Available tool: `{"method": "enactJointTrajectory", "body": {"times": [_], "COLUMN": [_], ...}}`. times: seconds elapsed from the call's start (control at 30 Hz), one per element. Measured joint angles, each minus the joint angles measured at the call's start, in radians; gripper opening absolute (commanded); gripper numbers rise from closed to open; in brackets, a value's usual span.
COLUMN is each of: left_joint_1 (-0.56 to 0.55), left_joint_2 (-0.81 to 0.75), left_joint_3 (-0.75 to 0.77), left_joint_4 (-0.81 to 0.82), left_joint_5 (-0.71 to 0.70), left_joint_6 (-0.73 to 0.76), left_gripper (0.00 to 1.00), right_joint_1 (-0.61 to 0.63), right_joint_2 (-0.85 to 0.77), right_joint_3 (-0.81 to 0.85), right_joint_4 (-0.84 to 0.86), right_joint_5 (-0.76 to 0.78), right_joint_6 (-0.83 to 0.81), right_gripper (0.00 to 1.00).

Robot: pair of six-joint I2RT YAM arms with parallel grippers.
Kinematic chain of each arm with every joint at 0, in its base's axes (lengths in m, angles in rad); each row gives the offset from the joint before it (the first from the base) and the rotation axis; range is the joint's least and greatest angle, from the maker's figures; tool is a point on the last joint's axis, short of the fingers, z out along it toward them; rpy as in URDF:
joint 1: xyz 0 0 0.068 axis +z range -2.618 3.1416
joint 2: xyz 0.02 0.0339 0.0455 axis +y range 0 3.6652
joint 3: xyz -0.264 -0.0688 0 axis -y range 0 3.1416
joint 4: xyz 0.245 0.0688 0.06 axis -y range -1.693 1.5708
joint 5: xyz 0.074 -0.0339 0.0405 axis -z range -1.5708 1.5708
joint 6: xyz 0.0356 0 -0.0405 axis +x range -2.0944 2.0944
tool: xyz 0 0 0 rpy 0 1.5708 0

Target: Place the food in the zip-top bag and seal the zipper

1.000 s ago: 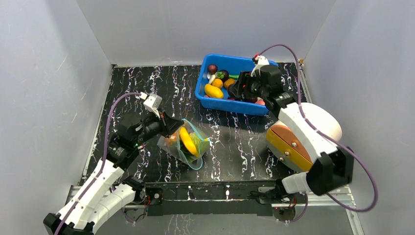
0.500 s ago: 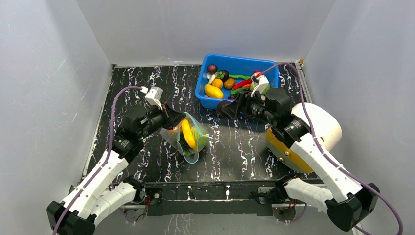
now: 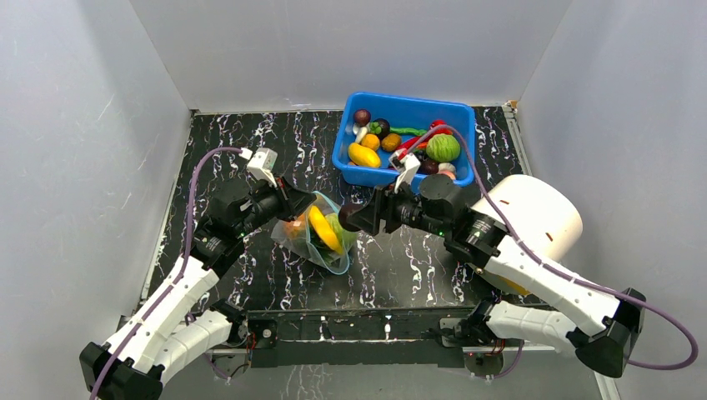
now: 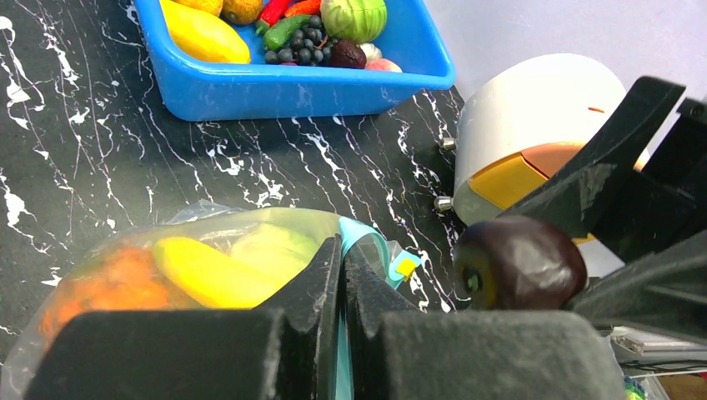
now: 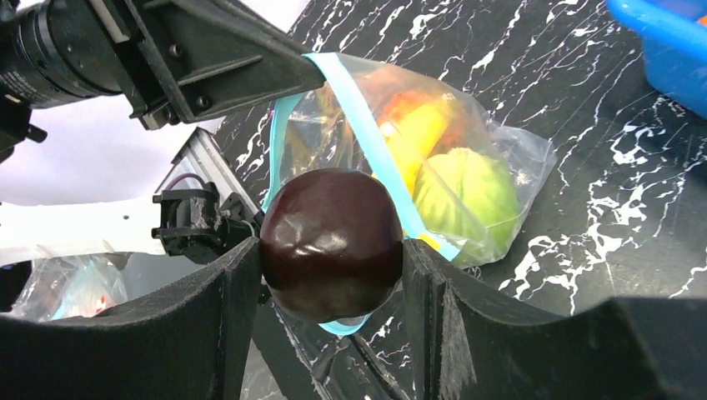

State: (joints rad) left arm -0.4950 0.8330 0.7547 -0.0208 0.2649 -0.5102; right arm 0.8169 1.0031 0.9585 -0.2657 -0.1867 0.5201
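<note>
The clear zip-top bag hangs over the black marbled table left of centre, holding a yellow banana, a green piece and an orange piece. My left gripper is shut on the bag's mouth edge, with the teal zipper pinched between its fingertips. My right gripper is shut on a dark purple round fruit. It hovers just right of the bag's open mouth, where the top view shows the fruit close to the teal rim.
A blue bin at the back right holds several more toy fruits and vegetables, among them a green cabbage and a yellow piece. A white drum with an orange face stands behind the right arm.
The right arm has swung from the blue bin leftwards and forwards to the bag's mouth, carrying the dark fruit. The left gripper has kept hold of the bag, shifting slightly.
</note>
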Motion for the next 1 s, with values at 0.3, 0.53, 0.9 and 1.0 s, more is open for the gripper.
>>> {"method": "enactJointTrajectory", "body": {"times": [0.3, 0.53, 0.9, 1.0], "left_joint_1": [0.000, 0.000, 0.000, 0.000], "left_joint_2": [0.000, -0.003, -0.038, -0.077], "left_joint_3": [0.000, 0.000, -0.004, -0.036], "left_joint_4": [-0.010, -0.020, -0.063, -0.055], "left_joint_5": [0.005, 0.006, 0.016, 0.014], "left_joint_6": [-0.012, -0.017, -0.054, -0.095], "left_gripper": [0.00, 0.00, 0.00, 0.00], "right_joint_1": [0.144, 0.222, 0.281, 0.289], "right_joint_2": [0.029, 0.137, 0.272, 0.346], "right_joint_3": [-0.051, -0.044, 0.021, 0.021], "right_joint_4": [0.098, 0.120, 0.153, 0.222], "right_joint_5": [0.134, 0.237, 0.435, 0.386], "right_joint_6": [0.005, -0.034, -0.077, -0.024], "right_gripper": [0.34, 0.34, 0.39, 0.49]}}
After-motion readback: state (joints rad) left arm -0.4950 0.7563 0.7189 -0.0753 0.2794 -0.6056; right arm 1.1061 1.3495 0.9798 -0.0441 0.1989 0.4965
